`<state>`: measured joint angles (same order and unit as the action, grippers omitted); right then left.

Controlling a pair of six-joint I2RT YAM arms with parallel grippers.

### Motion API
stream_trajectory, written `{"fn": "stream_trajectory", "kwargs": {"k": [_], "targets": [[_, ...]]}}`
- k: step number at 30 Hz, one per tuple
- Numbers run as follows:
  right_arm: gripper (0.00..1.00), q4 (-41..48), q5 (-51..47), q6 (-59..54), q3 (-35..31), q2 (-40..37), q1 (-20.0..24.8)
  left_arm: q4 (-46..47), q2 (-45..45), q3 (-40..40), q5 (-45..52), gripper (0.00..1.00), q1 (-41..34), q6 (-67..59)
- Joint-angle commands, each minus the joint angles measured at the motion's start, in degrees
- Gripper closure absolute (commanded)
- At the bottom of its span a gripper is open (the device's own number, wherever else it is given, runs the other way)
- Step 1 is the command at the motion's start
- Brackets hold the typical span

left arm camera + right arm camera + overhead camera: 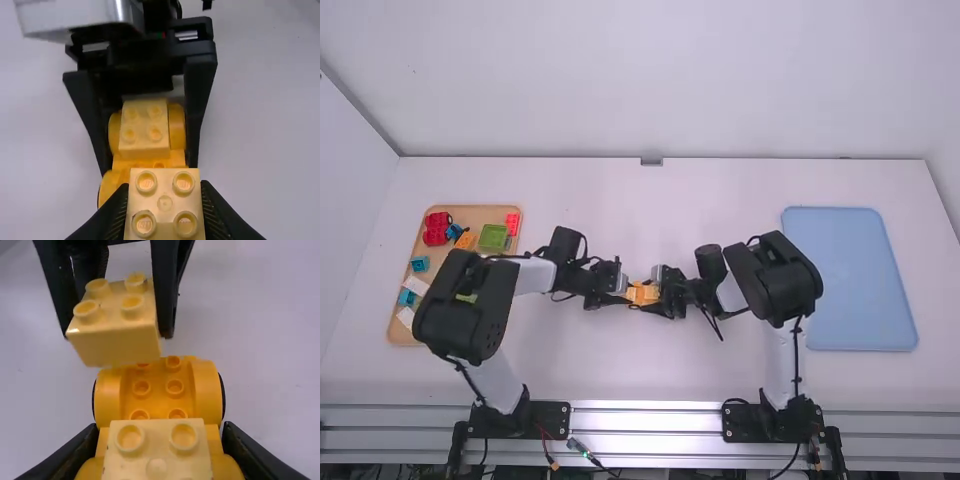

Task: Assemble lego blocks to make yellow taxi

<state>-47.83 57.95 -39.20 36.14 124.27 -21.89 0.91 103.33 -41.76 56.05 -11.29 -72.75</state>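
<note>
Mid-table, we're nose to nose!
High view: our left gripper (624, 297) and right gripper (658, 300) face each other, the yellow-orange car base (641, 293) between them. Left wrist view: our left fingers are closed on a pale block (165, 203). Right wrist view: our right fingers pinch the base, a second pale block (157, 452) seated on it, the left's block near its free end.
</note>
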Motion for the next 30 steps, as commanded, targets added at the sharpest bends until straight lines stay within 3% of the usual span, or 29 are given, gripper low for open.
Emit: {"fn": "stream_trajectory", "kwargs": {"k": [1, 9, 19, 30], "targets": [[0.51, 0.4, 0.7, 0.2, -0.2, 1.3, 0.1, -1.1, -0.8, -0.8, -0.5, 0.98, -1.5, 2.9], [0.47, 0.3, 0.7, -0.7, -0.3, 1.3, 0.1, -6.0, 0.2, -0.6, -2.5, 0.98, -2.6, 9.3], [0.5, 0.0, 0.7, -1.7, -0.5, 1.3, 0.1, -5.9, 2.2, -1.9, 0.3, 0.98, -2.6, 9.3], [0.5, -0.2, 0.7, -1.7, -0.5, 1.3, 0.1, -5.9, 2.9, -2.0, -3.7, 0.98, -5.7, 9.6]]}}
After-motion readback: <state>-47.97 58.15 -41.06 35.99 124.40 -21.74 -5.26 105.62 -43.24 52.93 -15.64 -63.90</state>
